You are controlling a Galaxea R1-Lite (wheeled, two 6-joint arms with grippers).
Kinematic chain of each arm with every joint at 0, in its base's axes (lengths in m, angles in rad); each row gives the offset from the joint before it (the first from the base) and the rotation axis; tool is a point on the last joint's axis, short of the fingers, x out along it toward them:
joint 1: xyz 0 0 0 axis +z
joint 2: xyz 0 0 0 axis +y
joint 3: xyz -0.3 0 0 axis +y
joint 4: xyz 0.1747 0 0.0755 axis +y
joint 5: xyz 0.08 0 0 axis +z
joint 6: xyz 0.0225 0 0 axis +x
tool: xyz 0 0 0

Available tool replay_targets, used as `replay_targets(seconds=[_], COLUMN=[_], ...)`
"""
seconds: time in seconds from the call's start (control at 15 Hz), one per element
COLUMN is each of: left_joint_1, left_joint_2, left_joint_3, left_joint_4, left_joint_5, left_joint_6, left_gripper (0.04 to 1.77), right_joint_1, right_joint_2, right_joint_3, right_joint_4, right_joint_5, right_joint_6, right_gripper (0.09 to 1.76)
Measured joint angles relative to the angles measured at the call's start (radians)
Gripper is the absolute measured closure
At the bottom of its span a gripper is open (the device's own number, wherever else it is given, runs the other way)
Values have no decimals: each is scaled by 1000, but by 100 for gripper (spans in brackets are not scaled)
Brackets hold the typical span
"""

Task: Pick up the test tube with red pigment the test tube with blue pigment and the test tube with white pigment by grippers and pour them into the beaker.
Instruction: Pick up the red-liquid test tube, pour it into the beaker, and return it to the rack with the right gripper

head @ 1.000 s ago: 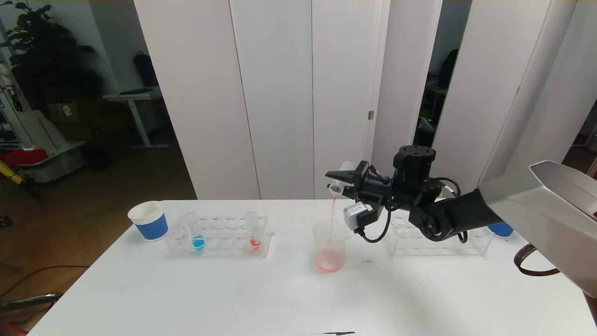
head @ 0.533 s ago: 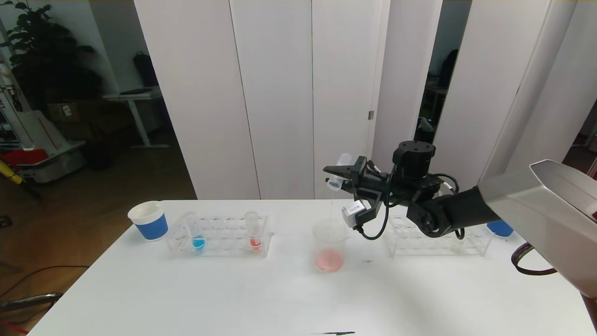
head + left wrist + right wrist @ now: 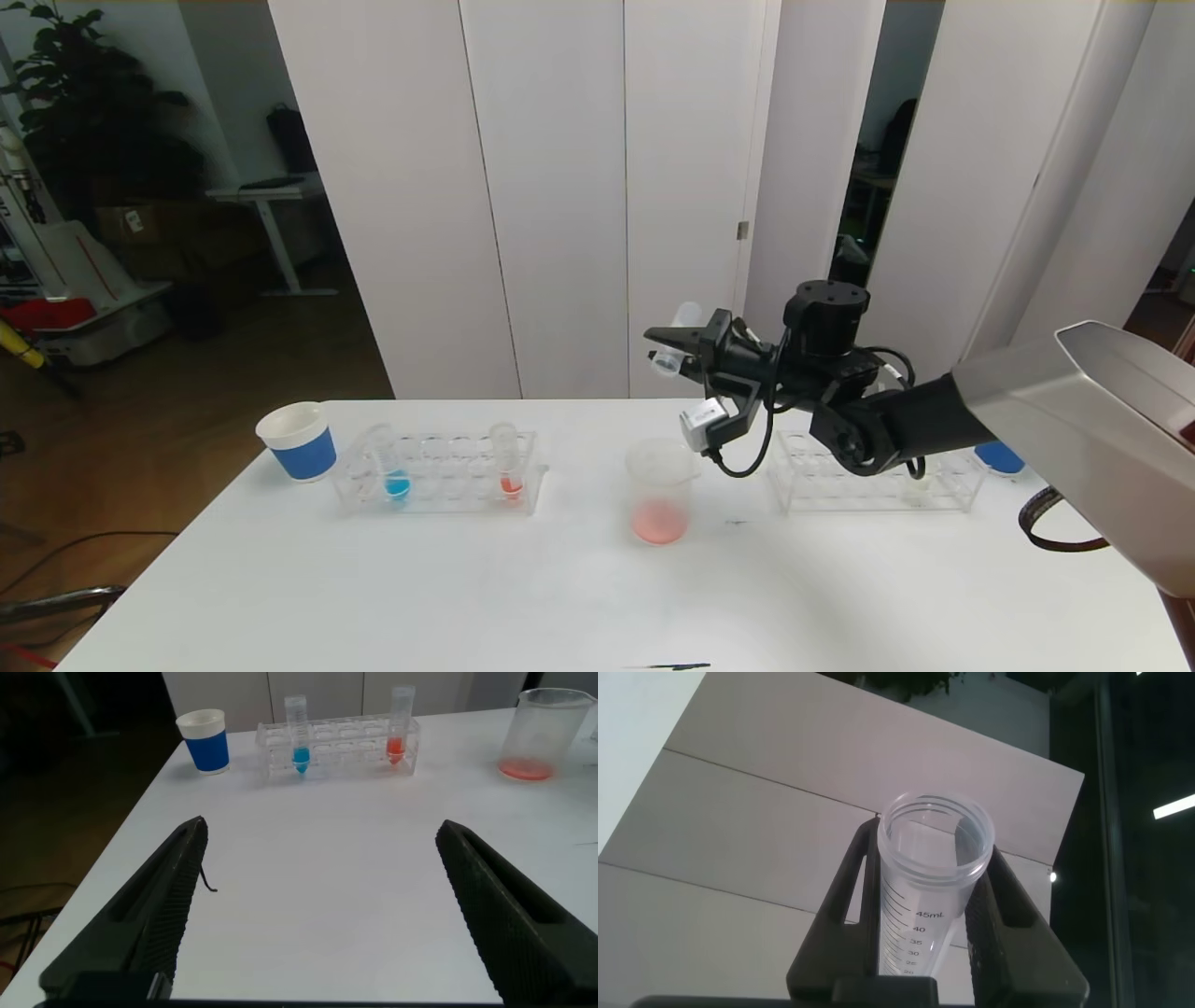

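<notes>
My right gripper [image 3: 674,349], clamping an emptied tube [image 3: 679,338], is holding it tipped above the beaker [image 3: 660,492] to drain; my left gripper's [image 3: 318,915] jaws are standing apart.

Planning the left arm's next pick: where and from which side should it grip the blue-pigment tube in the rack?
Grip the test tube with blue pigment on its upper section, which stands above the rack. Come from above or the table's near side. It stands upright, and the rack walls cover its lower half. The left gripper is open, low over the table.
</notes>
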Motion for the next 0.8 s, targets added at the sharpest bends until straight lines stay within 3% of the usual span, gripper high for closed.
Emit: replay_targets(seconds=[0.33,0.8], left_joint_1=[0,0], left_joint_2=[0,0], left_joint_3=[0,0], left_joint_4=[0,0], left_joint_5=[0,0], left_joint_6=[0,0], left_gripper=[7,7], right_joint_1=[11,27], right_joint_2=[-25,-64], right_joint_3=[-36,-46], right_joint_4=[-11,-122], right_joint_5=[-49,-368], right_joint_6=[177,584], right_gripper=[126,126])
